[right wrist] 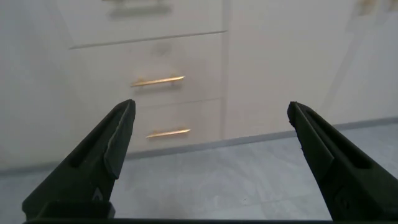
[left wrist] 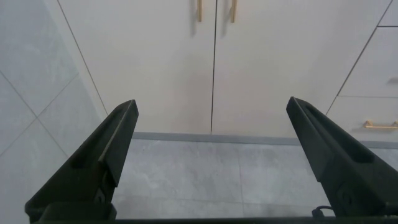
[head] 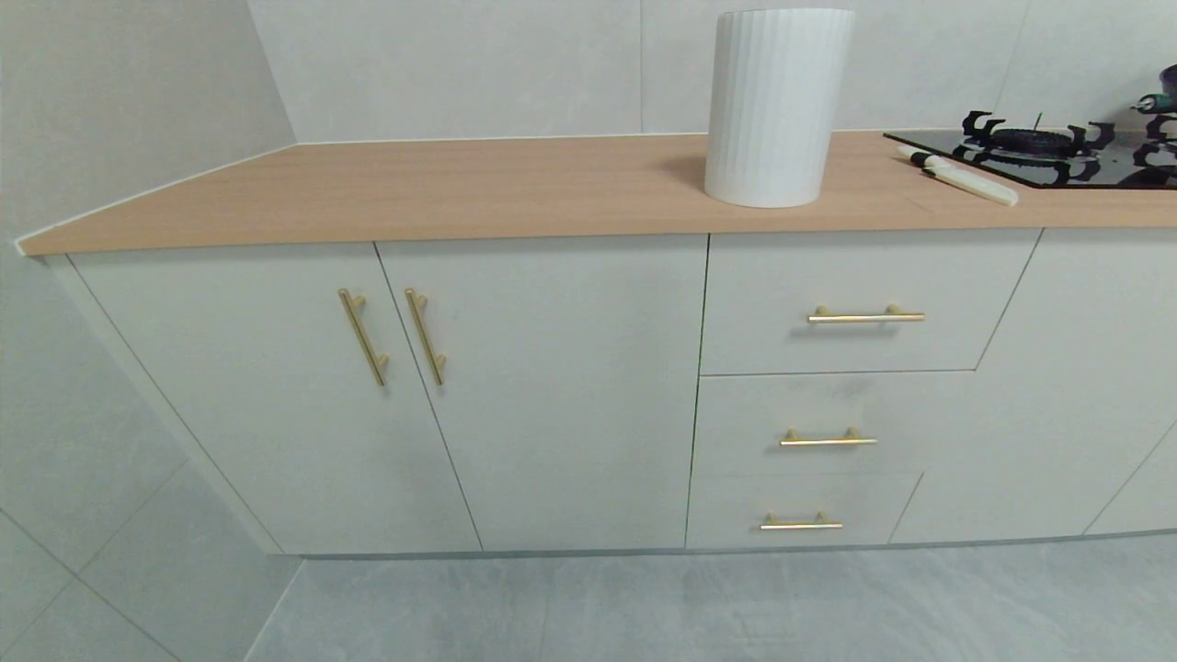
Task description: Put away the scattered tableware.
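A white-handled knife (head: 961, 176) lies on the wooden counter (head: 441, 188) at the right, its tip by the hob's corner. A tall white ribbed holder (head: 775, 106) stands upright on the counter just left of the knife. My left gripper (left wrist: 211, 115) hangs open low before the double cabinet doors (left wrist: 214, 62), nothing between its fingers. My right gripper (right wrist: 211, 115) is open too, low in front of the drawer stack (right wrist: 155, 81), holding nothing.
A black gas hob (head: 1048, 152) sits at the counter's far right. Below the counter are two doors with gold handles (head: 363, 336) and three drawers with gold pulls (head: 864, 317). Grey tiled floor (head: 644, 607) spreads before the cabinets; a wall closes the left.
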